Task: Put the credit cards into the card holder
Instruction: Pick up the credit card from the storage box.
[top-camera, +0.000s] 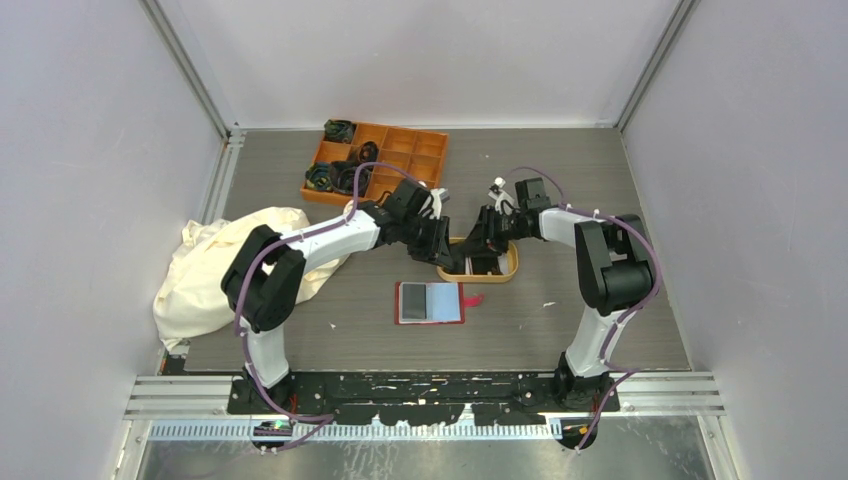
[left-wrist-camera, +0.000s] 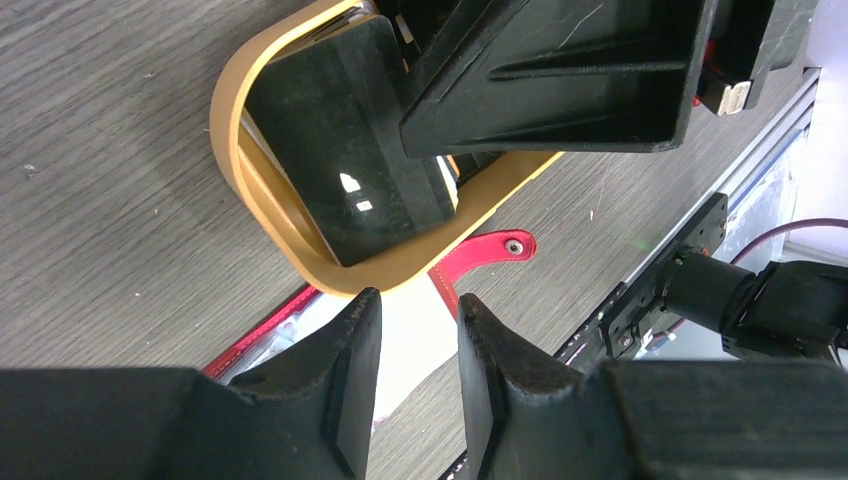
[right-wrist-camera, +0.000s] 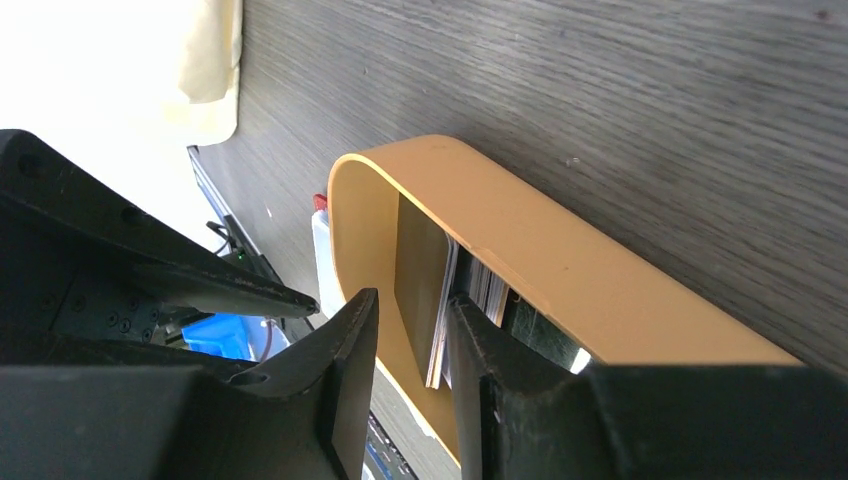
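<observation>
- One tan oval tray sits mid-worktop and holds the credit cards. They are stacked leaning on edge, with a glossy black one facing outward and pale-edged ones behind it. There are several, but the exact count cannot be told.
- One card holder lies open and flat just on the near side of the tray, showing its grey and light-blue pockets. Its red snap tab sticks out beside the tray's rim. Whether any card is in it cannot be told.
- There are two arms. The left end effector hovers over the tray's near edge with a narrow gap between its jaws and nothing in it.
- The right end effector hangs over the tray beside the cards. Its jaws are slightly parted and clamp nothing.
- One orange compartment box at the far side has dark coiled items in its left cells.
- One cream cloth lies bunched at the left.
</observation>
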